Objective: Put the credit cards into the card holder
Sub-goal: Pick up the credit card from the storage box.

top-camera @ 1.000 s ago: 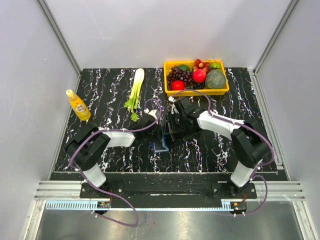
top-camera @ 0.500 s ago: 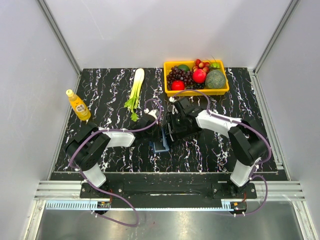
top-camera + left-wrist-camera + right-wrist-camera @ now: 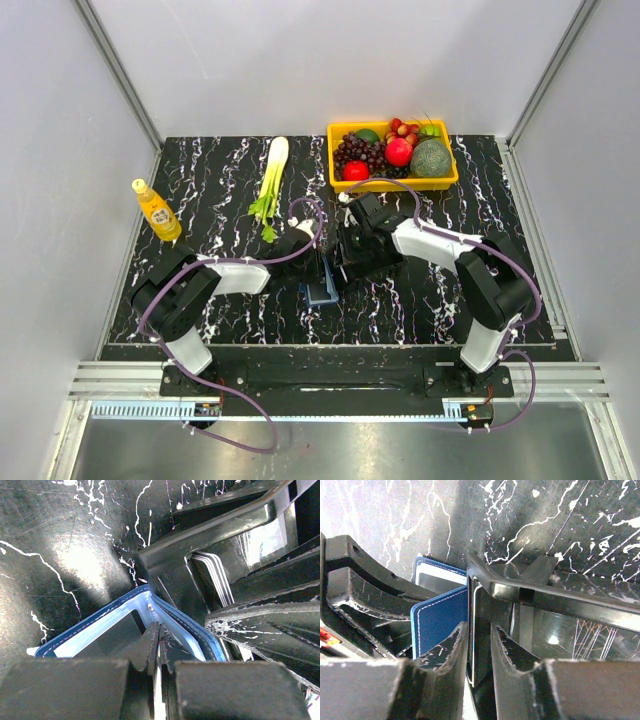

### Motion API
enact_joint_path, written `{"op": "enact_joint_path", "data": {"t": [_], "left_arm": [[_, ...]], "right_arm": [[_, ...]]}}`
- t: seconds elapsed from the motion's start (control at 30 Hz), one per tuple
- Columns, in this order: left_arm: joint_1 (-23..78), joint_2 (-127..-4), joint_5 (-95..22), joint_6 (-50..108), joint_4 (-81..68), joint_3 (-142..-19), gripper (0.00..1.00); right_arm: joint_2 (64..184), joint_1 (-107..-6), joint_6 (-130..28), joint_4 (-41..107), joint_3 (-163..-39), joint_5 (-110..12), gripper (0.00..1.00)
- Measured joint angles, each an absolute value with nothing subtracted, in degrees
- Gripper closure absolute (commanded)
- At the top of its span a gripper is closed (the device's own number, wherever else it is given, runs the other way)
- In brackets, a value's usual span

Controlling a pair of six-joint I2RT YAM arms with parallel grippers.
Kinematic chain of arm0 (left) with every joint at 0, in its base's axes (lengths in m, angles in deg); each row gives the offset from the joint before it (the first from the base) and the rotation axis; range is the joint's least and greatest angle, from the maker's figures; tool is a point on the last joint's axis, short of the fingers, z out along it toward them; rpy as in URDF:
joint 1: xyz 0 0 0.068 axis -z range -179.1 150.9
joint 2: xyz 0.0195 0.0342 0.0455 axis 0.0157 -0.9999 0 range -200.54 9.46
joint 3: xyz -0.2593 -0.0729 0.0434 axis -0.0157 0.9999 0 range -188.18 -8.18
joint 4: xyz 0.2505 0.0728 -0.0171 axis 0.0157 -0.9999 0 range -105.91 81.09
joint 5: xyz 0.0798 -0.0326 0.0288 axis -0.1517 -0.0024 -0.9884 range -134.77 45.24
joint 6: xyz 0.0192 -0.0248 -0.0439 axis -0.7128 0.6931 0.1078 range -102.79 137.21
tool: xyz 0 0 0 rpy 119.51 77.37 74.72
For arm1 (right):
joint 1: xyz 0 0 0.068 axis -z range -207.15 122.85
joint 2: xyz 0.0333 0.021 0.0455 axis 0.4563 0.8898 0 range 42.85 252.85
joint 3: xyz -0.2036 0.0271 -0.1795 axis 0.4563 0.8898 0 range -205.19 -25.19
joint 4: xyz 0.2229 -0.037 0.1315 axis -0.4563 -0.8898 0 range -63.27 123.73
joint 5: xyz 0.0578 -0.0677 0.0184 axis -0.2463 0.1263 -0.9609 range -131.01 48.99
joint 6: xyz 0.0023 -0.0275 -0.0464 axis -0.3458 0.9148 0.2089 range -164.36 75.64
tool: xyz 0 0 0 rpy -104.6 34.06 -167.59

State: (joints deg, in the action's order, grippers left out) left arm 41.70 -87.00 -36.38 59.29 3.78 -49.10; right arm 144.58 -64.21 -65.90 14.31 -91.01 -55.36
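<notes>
One card holder [image 3: 322, 291], navy outside and paler blue inside, sits low on the table [image 3: 410, 300] between the two arms, just beside a black tray [image 3: 210, 535]. It is propped open in a V, one leaf lying toward the table and the other standing up.

Left gripper [image 3: 159, 630]: fingers [image 3: 147, 647] pressed together on the holder's near edge, a thin pale strip pinched between them.

Right gripper [image 3: 479, 627]: fingers [image 3: 451, 647] partly closed, one on each side of a thin dark credit card [image 3: 481, 605] with a pale rim. The card stands on edge at the tray's end wall, right against the holder's upright navy leaf. Cannot tell if the fingers actually clamp the card or only straddle it.

A stack of pale-edged cards [image 3: 216, 575] stands upright inside the tray, near the holder's fold.

The two grippers are close together and their fingers nearly meet over the holder.

Further out, a yellow bin [image 3: 392, 183] of fruit is at the far side of the table, a green leafy stalk [image 3: 272, 175] lies left of it, and a yellow bottle [image 3: 157, 212] stands upright near the left edge.
</notes>
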Motion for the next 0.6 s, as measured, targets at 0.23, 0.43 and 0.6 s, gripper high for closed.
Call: {"op": "enact_joint_path", "data": {"t": [0.23,0.43,0.6], "left_arm": [[41.7,-87.0,-36.38,59.29,3.76,-49.1,0.96],[41.7,-87.0,-36.38,59.29,3.74,-49.1,0.96],[41.7,-87.0,-36.38,59.29,3.76,-49.1,0.96]], "right_arm": [[143.95,-64.12,-65.68,13.94,-90.68,-55.36,0.98],[143.25,-63.51,-65.6,13.13,-90.61,-55.08,0.77],[142.86,-63.68,-65.84,13.2,-90.61,-56.74,0.76]]}}
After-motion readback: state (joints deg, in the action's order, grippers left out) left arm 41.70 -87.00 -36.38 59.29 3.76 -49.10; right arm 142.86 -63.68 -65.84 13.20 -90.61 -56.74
